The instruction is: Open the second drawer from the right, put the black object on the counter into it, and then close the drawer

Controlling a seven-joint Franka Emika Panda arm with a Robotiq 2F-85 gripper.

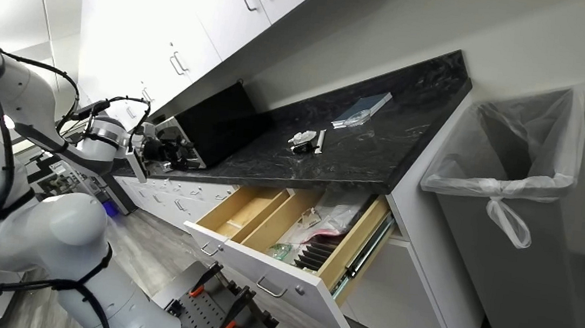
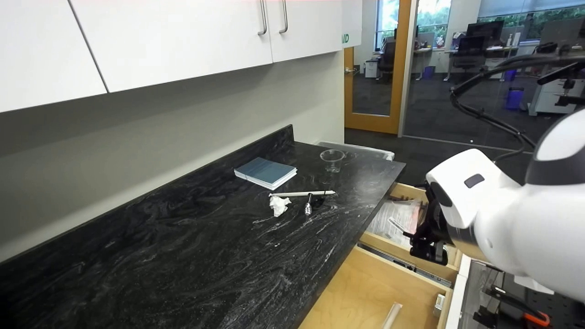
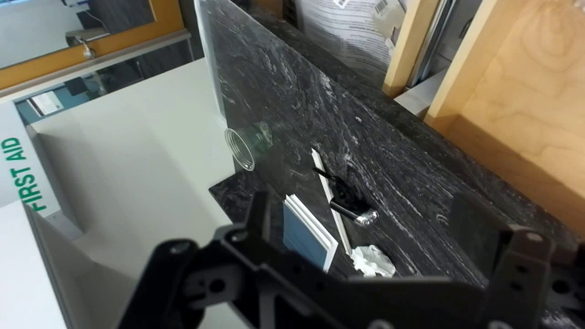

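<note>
The black object (image 3: 345, 194), with a shiny silver end, lies on the dark speckled counter (image 3: 283, 82), against a thin white stick. It also shows in both exterior views (image 1: 303, 148) (image 2: 318, 201). The second drawer from the right (image 2: 365, 278) is pulled open, with a light wood interior holding a small pale strip; it shows also in an exterior view (image 1: 252, 208) and at the right of the wrist view (image 3: 539, 82). My gripper (image 3: 365, 205) is open, its fingers wide apart with nothing between them. In an exterior view the gripper (image 2: 427, 246) hangs above the open drawers, away from the black object.
The rightmost drawer (image 1: 360, 239) is also open, with papers and bags inside. On the counter are a white stick (image 2: 299, 193), crumpled white paper (image 2: 279, 205), blue books (image 2: 266, 171) and a clear cup (image 2: 332, 161). White upper cabinets (image 2: 183, 41) overhang. A grey bin (image 1: 510, 263) stands beside.
</note>
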